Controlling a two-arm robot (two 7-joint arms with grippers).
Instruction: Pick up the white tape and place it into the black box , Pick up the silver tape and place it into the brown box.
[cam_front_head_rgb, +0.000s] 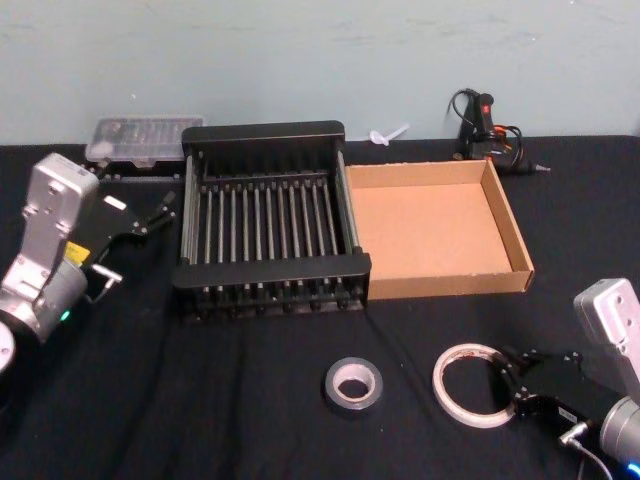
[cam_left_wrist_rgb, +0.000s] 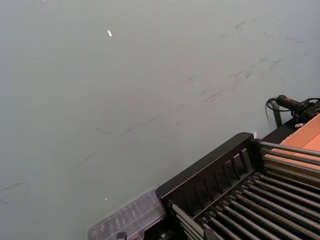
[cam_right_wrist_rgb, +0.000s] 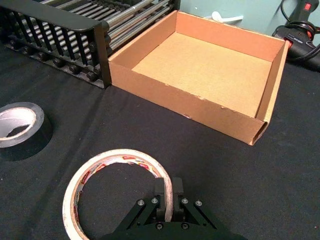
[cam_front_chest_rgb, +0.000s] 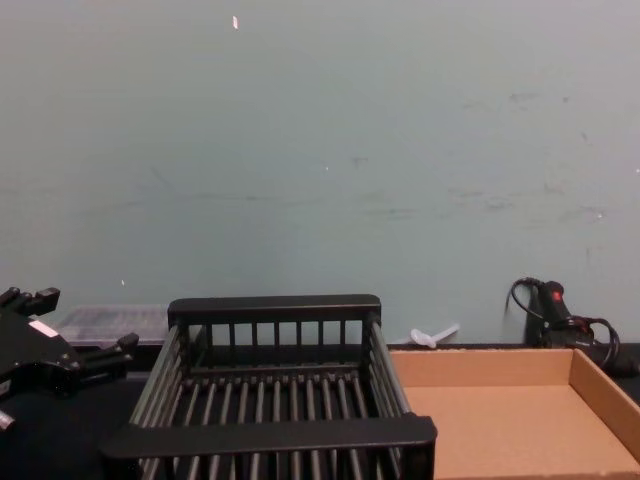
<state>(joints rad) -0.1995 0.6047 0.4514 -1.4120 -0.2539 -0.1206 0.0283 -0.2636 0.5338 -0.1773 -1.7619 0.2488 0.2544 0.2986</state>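
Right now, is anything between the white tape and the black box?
The silver tape lies near that path on the table; lifted, the white tape, pinched by the right gripper, need only clear the black box's near rim.

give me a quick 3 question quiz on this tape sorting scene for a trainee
1. True or false: the black box already holds a roll of tape.
2. Which thing is the right pincer closed on? A) the silver tape B) the white tape C) the brown box
3. Fill in: the left pincer hovers beside the ____ box, holding nothing.

Key:
1. False; both boxes are empty, and both rolls are on the table.
2. B; its fingers pinch the ring's rim, one inside and one outside.
3. black
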